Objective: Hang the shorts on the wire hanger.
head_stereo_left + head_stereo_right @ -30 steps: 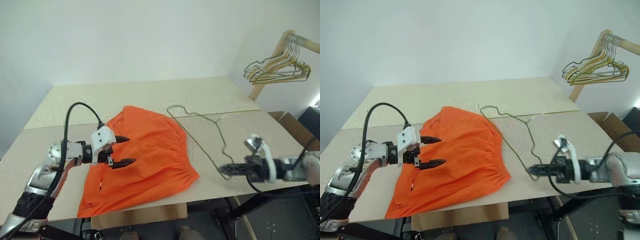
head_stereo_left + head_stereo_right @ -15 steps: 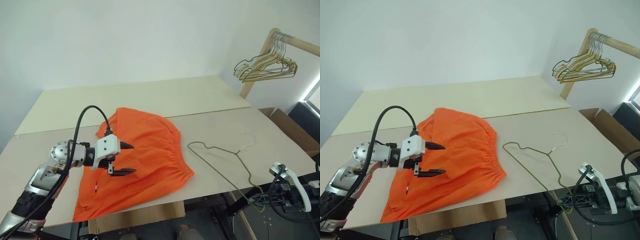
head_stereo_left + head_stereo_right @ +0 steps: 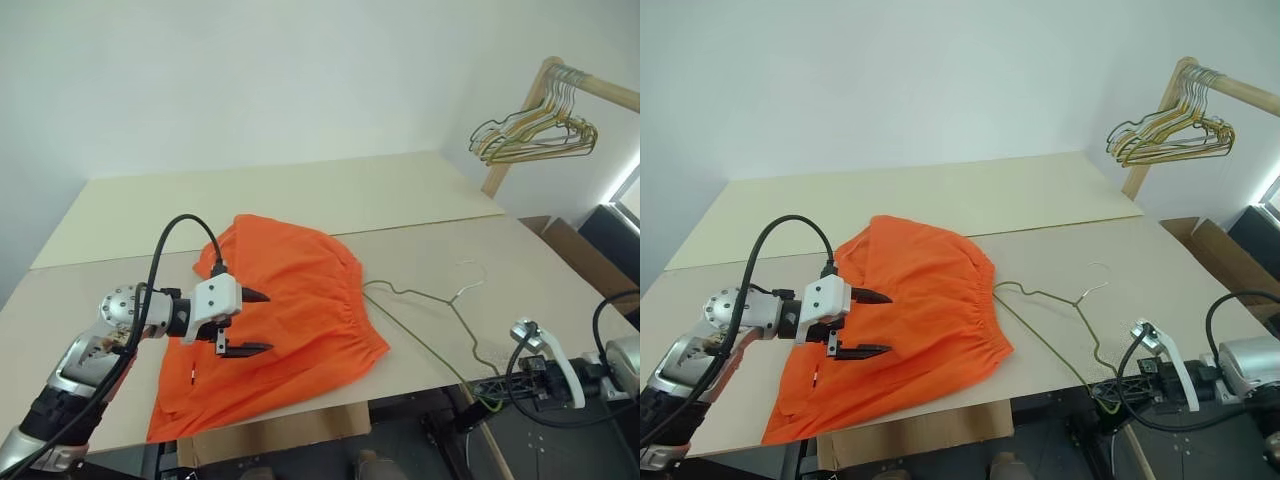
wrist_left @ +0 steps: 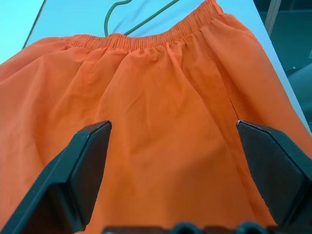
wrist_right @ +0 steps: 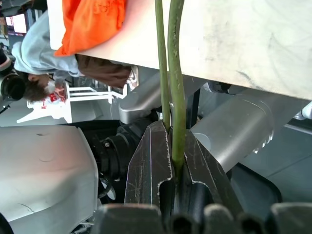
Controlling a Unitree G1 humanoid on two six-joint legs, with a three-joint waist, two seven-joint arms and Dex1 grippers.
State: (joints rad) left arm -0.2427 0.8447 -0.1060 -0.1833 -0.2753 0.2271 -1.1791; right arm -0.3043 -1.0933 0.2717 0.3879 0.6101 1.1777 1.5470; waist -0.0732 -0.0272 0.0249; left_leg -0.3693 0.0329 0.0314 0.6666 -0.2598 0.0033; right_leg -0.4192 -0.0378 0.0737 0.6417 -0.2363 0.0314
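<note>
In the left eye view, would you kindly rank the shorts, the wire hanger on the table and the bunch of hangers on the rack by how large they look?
1. Shorts: largest.
2. Wire hanger: thin outline, smaller spread.
3. Bunch of hangers: looks smallest, but it hangs farther from the camera, so that rank is unsure.

Bright, even indoor light, soft faint shadows on the table [image 3: 300, 200], bluish tint in left wrist view, close black fingers [image 4: 73, 180] slightly blurred
</note>
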